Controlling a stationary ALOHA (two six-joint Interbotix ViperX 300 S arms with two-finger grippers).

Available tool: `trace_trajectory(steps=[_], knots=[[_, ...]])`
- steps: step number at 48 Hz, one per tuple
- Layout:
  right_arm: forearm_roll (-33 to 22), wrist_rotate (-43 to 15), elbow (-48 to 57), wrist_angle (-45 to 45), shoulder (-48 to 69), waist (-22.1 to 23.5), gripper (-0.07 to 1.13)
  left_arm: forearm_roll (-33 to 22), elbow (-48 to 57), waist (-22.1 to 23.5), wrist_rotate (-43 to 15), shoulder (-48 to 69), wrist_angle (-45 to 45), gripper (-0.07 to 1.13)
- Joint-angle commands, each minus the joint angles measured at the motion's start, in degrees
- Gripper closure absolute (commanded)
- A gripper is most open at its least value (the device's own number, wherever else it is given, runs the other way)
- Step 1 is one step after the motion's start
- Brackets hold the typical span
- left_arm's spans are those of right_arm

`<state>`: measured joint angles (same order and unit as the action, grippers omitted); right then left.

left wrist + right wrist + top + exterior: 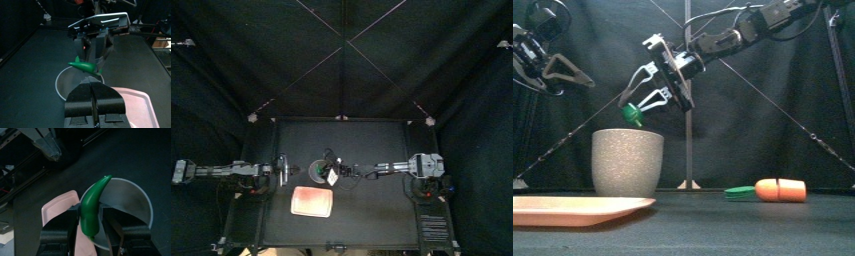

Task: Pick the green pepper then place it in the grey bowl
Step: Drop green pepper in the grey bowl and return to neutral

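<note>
Black curtains all round, black table [372, 205].

Top view: the right arm reaches past the middle. The right gripper [334, 172] sits just behind the pink tray [311, 202]. The left gripper [283, 168] is parked close by on the left side. The bowl is plain to see from up here.

Front view: the right gripper pinches the green pepper [633, 115], which hangs above the mouth of the grey bowl [628, 162], roughly centred and clear of the rim. The bowl is tall, with speckled matte walls that are near straight. A toy carrot [780, 190] lies on its side on the table, well apart to the right. The tray is flat with a low lip, front-left of the bowl.

Left wrist view: the left jaws are pressed together and hold nothing. They look at the right gripper and the pepper over the bowl.

Right wrist view: the pepper's thick end is clamped between the jaws and its long axis runs along them. The curved, tapered tip projects past the fingertips over the open mouth. It looks like smooth glossy plastic. The bowl's inside is pale, with nothing visible in it.

My read is that the right arm owns this one and only the release is left. The pepper is narrower than the mouth, so it should go in lying roughly level. The risk is the curved tip catching the rim.
</note>
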<state>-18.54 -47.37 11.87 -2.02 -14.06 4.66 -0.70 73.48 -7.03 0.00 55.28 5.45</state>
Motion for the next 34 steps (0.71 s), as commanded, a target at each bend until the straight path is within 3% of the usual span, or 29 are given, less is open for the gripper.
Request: trace_trajectory(steps=[1, 12, 24, 30, 34], knots=[[-1.67, 0.0, -2.02, 0.53, 0.53, 1.05, 0.3, 0.0, -0.79, -0.18, 0.09, -0.26, 0.53, 0.96], [-3.69, 0.0, -1.93, 0.53, 0.53, 1.14, 0.2, -0.09, -0.88, -0.18, 0.09, -0.26, 0.53, 0.96], [-4.57, 0.18, -1.23, -2.81, 2.37, 0.62, 0.19, -0.18, -0.79, -0.09, 0.09, -0.26, 0.44, 0.96], [-7.73, 0.44, 1.23, -3.43, 5.71, -0.35, 0.19, -0.18, -0.79, -0.09, 0.09, -0.18, 0.53, 0.96], [-12.66, 0.26, 3.69, -2.81, 9.32, -2.37, 0.19, -0.18, -0.79, -0.18, 0.09, -0.26, 0.53, 0.96]])
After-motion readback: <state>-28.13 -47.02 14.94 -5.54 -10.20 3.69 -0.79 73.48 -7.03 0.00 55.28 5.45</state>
